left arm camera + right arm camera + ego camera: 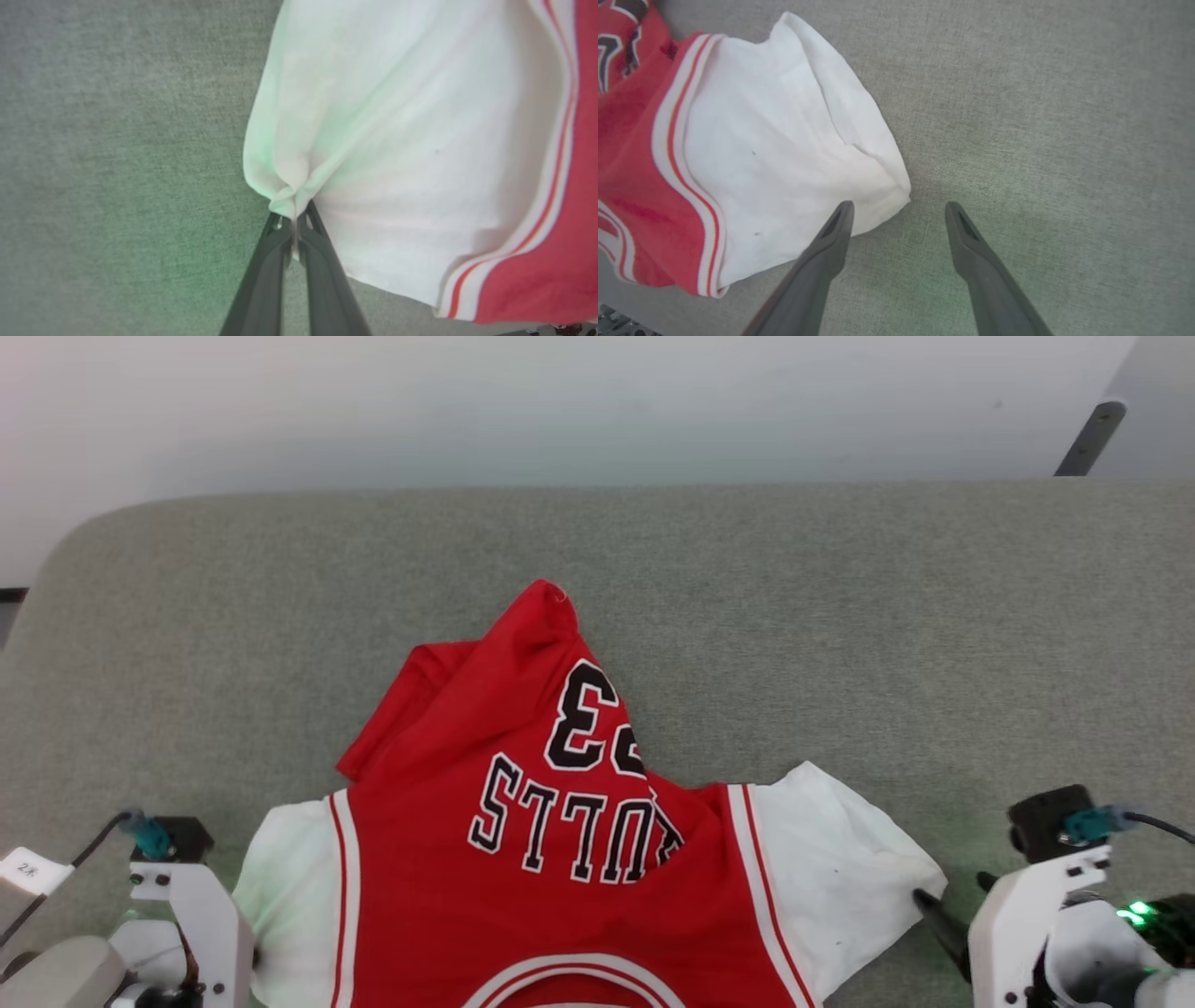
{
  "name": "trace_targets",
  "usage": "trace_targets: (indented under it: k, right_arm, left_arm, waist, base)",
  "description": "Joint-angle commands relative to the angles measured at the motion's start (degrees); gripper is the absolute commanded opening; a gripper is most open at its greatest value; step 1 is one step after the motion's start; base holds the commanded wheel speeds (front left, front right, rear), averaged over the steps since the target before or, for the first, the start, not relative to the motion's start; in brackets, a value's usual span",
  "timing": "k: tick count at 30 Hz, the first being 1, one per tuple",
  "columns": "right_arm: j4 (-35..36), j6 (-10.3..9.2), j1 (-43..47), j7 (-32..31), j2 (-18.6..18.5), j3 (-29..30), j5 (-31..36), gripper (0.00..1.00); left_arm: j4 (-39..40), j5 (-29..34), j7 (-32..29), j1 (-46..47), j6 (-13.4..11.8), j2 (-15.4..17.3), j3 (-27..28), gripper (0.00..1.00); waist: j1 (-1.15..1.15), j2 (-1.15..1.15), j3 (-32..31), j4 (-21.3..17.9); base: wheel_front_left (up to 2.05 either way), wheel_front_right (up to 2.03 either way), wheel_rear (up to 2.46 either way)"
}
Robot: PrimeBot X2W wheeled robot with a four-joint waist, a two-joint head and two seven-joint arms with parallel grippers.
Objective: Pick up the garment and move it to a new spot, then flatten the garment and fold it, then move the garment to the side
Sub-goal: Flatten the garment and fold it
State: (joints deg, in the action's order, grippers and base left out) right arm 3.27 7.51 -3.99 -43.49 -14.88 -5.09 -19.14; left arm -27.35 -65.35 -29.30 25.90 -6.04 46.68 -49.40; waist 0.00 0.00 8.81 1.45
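Shirt (560, 868) rumpled on grey table (840, 616), left gripper (295, 218) jaws pinched on white sleeve (373, 140), right gripper (899, 206) jaws wide apart, empty, beside other sleeve (784, 154).

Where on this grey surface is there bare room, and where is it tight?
Free: the wide strip of grey fabric surface between the jersey's far tip and the back edge, plus the stretches either side of its bunched body. Crowded: the near edge, where the left pincer pinches one white sleeve and the open right pincer hovers near the other sleeve's corner.
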Motion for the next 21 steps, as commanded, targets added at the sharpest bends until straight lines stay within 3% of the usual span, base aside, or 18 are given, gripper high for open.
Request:
trace_targets:
  k: [1, 6, 7, 8, 9, 14, 21]
  right_arm:
    - [-1.69, -0.05, -1.42, -0.10, 0.01, -0.77, 0.29, 1.00]
    - [-8.16, -0.04, -3.92, -0.71, 0.41, -2.44, 0.02, 1.00]
    - [-9.50, -0.04, -4.24, -0.93, 0.37, -2.91, 0.10, 0.85]
    - [-10.65, -0.04, -4.58, -0.96, 0.47, -3.14, -0.01, 0.28]
    - [-11.46, -0.04, -4.90, -0.78, 0.45, -3.33, 0.02, 0.00]
    - [-13.77, -0.04, -6.64, -1.06, 0.20, -3.97, -1.39, 0.00]
    - [-11.23, -0.04, -10.03, -2.05, -1.94, -4.38, -5.92, 0.00]
  left_arm:
    - [-0.96, 0.63, 0.49, -0.10, 0.26, -2.71, -0.86, 0.00]
    - [-1.44, 0.55, 0.66, 0.79, 0.67, -3.64, -0.94, 0.00]
    - [-1.53, 0.64, 0.58, 0.96, 0.79, -3.80, -1.00, 0.00]
    - [-1.64, 0.73, 0.48, 1.10, 0.79, -3.92, -1.10, 0.00]
    - [-1.69, 0.76, 0.42, 1.18, 0.82, -4.03, -1.13, 0.00]
    - [-1.96, 0.69, -0.39, 1.90, 1.05, -3.71, -1.19, 0.00]
    - [1.36, 1.21, -4.45, 5.93, -0.16, -0.93, -0.74, 0.00]
  waist:
    - [0.00, 0.00, 0.64, 0.66]
    - [0.00, 0.00, 1.22, 1.29]
    - [0.00, 0.00, 1.27, 1.44]
    - [0.00, 0.00, 1.32, 1.52]
    - [0.00, 0.00, 1.34, 1.59]
    - [0.00, 0.00, 1.09, 1.77]
    - [0.00, 0.00, -0.87, 1.58]
  base:
    - [0.00, 0.00, 0.00]
    - [0.00, 0.00, 0.00]
    - [0.00, 0.00, 0.00]
    - [0.00, 0.00, 0.00]
    - [0.00, 0.00, 0.00]
    - [0.00, 0.00, 0.00]
    - [0.00, 0.00, 0.00]
